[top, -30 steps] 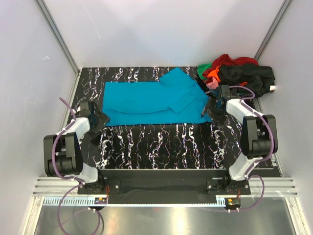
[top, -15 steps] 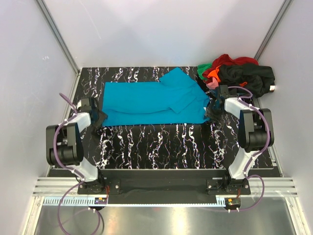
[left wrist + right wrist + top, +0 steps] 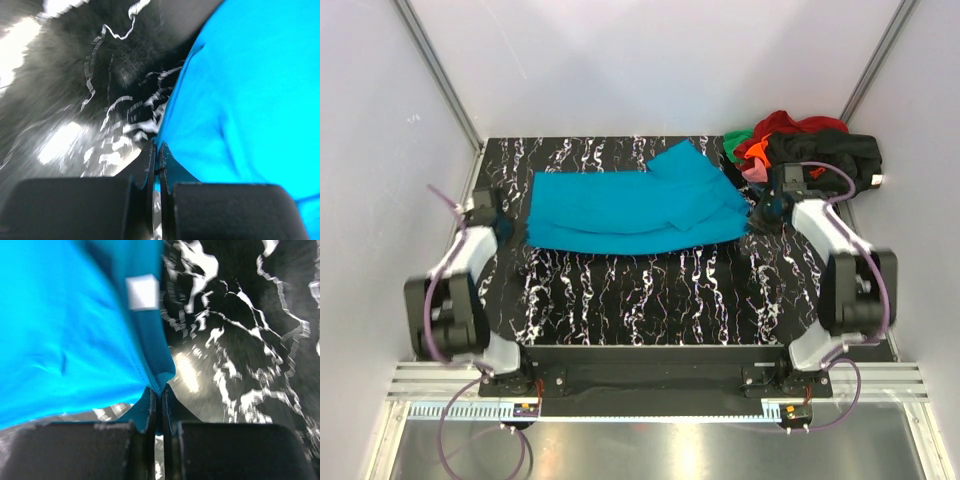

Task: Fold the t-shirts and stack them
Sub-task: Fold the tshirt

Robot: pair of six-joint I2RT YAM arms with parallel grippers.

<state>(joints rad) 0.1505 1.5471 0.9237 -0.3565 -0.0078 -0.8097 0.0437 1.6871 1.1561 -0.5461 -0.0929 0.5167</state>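
Observation:
A bright teal-blue t-shirt (image 3: 620,205) lies spread across the back half of the marbled table, one sleeve folded over at its right. My left gripper (image 3: 512,230) is shut on the shirt's near left corner. In the left wrist view the cloth (image 3: 250,90) runs pinched into that gripper (image 3: 158,150). My right gripper (image 3: 757,218) is shut on the near right corner. The right wrist view shows the hem (image 3: 65,325) nipped in that gripper (image 3: 160,392), with a small white tag (image 3: 142,291) above it. Both views are blurred by motion.
A heap of other t-shirts sits at the back right corner: black (image 3: 825,155), red (image 3: 790,125), green (image 3: 735,143), orange (image 3: 755,152). The heap lies just behind my right gripper. White walls close in the black marbled table (image 3: 650,300) on three sides.
Both grippers went from open to shut on the teal shirt's near corners. They have moved toward the back, and the shirt's near edge now bows and sits farther back.

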